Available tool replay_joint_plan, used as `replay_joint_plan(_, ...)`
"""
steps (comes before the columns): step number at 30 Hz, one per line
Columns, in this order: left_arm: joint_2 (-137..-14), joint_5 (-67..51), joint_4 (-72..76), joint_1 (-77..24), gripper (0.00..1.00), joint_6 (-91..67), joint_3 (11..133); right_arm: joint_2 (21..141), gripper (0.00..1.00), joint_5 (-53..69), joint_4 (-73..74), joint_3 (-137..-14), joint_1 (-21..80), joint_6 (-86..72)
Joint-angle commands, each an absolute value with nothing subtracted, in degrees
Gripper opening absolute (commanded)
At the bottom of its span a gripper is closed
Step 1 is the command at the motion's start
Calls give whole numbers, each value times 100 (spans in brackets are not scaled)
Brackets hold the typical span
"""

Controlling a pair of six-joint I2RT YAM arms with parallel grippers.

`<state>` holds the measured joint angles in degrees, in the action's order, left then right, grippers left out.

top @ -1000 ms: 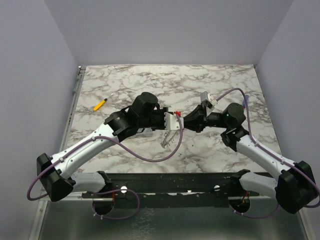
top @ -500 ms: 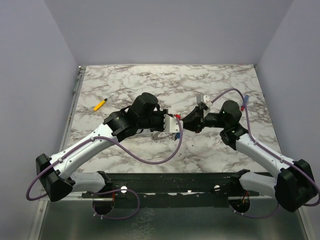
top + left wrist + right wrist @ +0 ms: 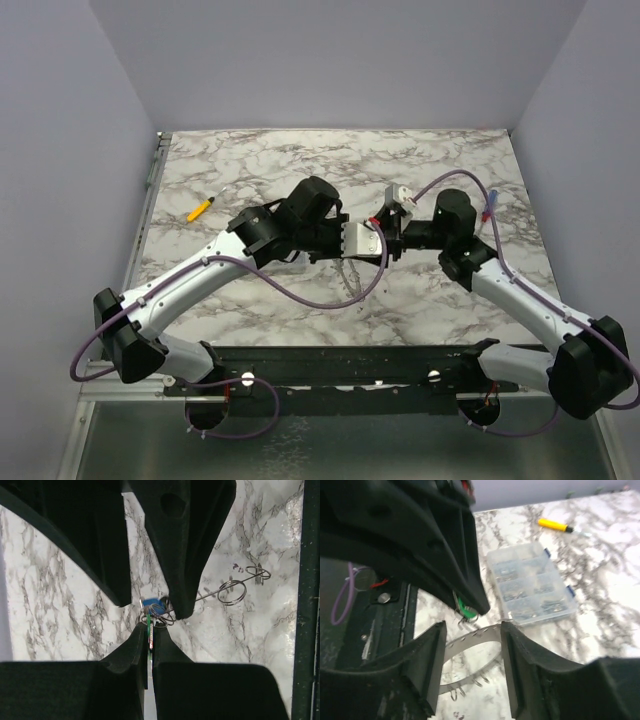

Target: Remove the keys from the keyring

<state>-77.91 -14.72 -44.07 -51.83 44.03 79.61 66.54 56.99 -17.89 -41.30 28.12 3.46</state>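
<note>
In the left wrist view my left gripper (image 3: 150, 626) is shut on the thin edge of the green-headed key (image 3: 148, 636). A blue-headed key (image 3: 151, 602) and small wire rings bunch just beyond its tips. In the right wrist view my right gripper (image 3: 472, 647) stands open. The wide grey keyring (image 3: 470, 638) curves across the gap between its fingers, and the green key (image 3: 465, 611) hangs just above it from the left gripper's tips. From above, the two grippers (image 3: 378, 240) meet nose to nose over the table's middle, with the keyring (image 3: 352, 282) hanging faintly below them.
A clear compartment box (image 3: 532, 587) of small parts lies beyond the grippers, with a yellow screwdriver (image 3: 559, 526) farther off, also seen at the table's left (image 3: 201, 209). Small split rings (image 3: 231, 591) hang on the keyring over the marble. The dark front rail (image 3: 330, 365) runs along the near edge.
My right gripper was shut and now stands open. The left arm has shifted only a little, its gripper still close to the right one.
</note>
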Motion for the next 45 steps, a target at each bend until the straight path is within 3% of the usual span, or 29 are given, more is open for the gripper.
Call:
replay_joint_plan(1,-8063,-1424,-4582,-5166,0,3455,8390,6382,59,5162,-353,-4939,2734,947)
replay_joint_plan(9,-8420,-2408,-4524,-4522,0,2256,8657,6094,74,4193,2277,-6018,2336,1979)
replay_joint_plan(13,-8390,-2690,-4349,-4231,0,1616,8628,5705,82,4039,2451,-5907,1981,1674)
replay_joint_plan(17,-8168,-3406,-3972,-3827,0,797,8352,5228,100,3868,2169,-5491,1931,1224)
replay_joint_plan(33,-7387,-4838,-1663,-2595,0,-3739,6503,5508,94,4300,3152,-5985,1925,2265)
replay_joint_plan(39,-7309,-5336,-416,-2353,0,-5417,5859,5670,82,4705,2955,-6289,1986,2203)
replay_joint_plan(45,-7249,-5523,1405,-2213,0,-7785,5032,5693,70,4309,2638,-6222,2547,1888)
